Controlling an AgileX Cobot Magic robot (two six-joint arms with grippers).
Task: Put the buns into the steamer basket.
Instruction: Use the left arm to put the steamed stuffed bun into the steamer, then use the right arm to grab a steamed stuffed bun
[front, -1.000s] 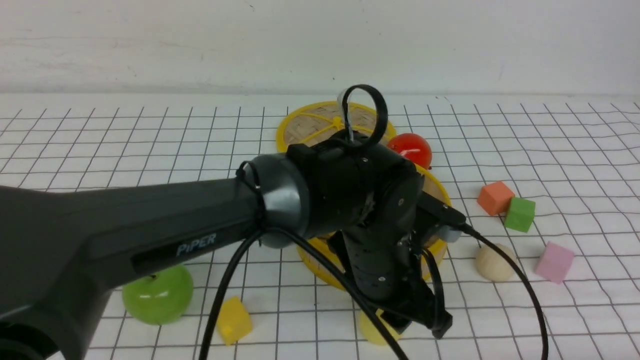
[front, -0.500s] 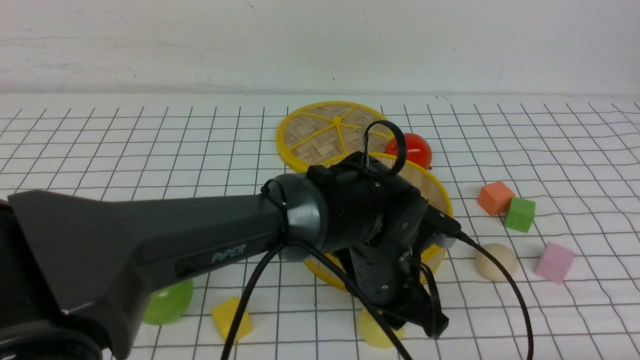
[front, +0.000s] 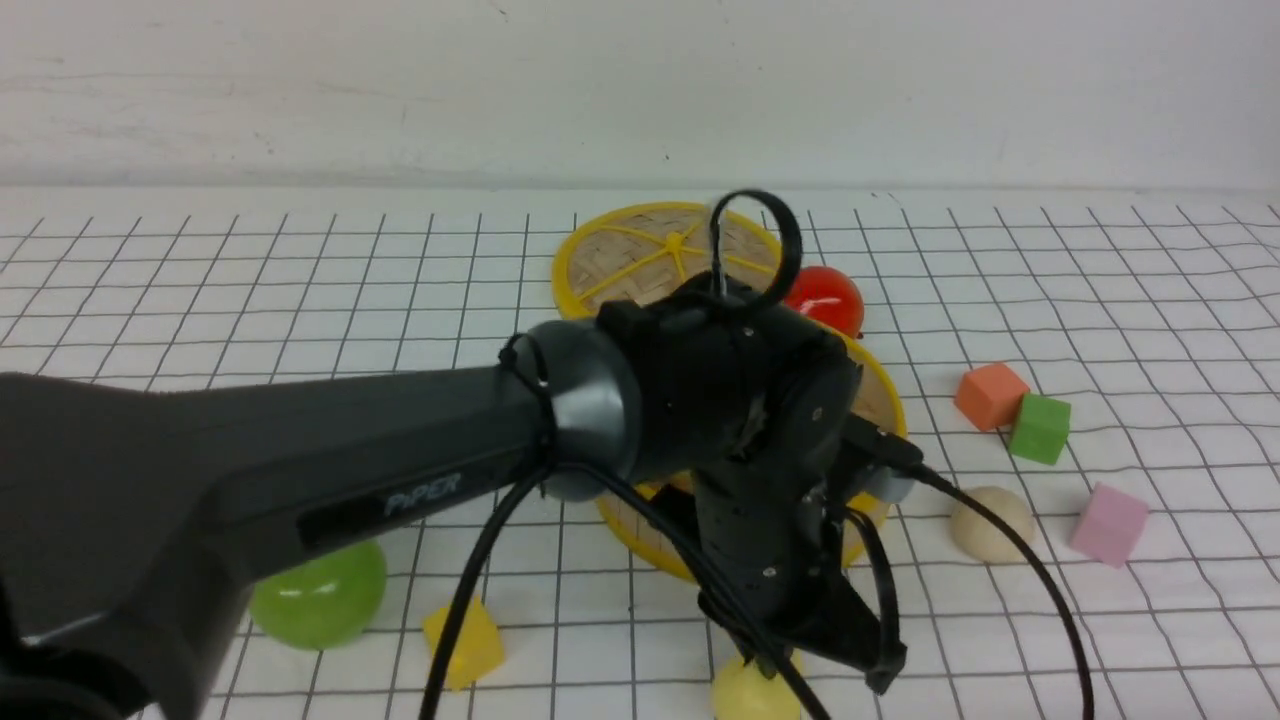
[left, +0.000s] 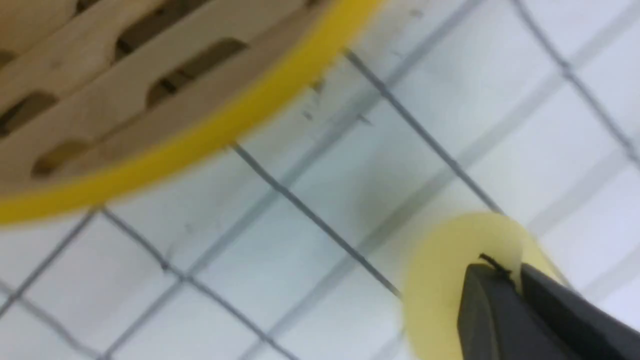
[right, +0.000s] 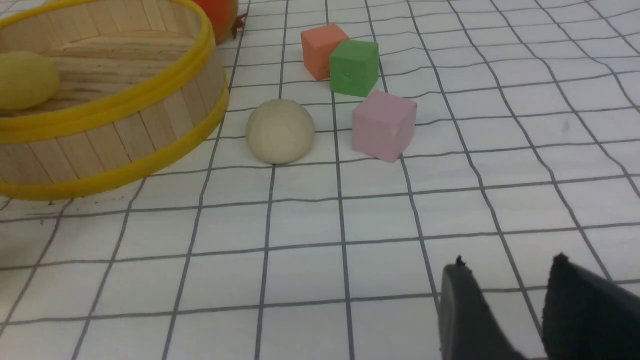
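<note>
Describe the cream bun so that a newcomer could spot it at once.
Start from the round steamer basket with yellow rims. Just to its right on the grid-lined table, before the pink block, sits a small, matte, cream-beige ball. It is rounded and pale, while the neighbouring pink, green and orange blocks have flat faces and stronger colours.

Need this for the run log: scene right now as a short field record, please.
task: buns into steamer basket
basket: steamer basket, one pale yellow bun inside
buns outside: cream-beige bun on the table; second pale yellow bun outside the basket, at the left tool
left tool: shut, fingertips against the bun, no grip between them
right tool: open, nothing between fingertips
lid: woven lid off the basket, behind it
</note>
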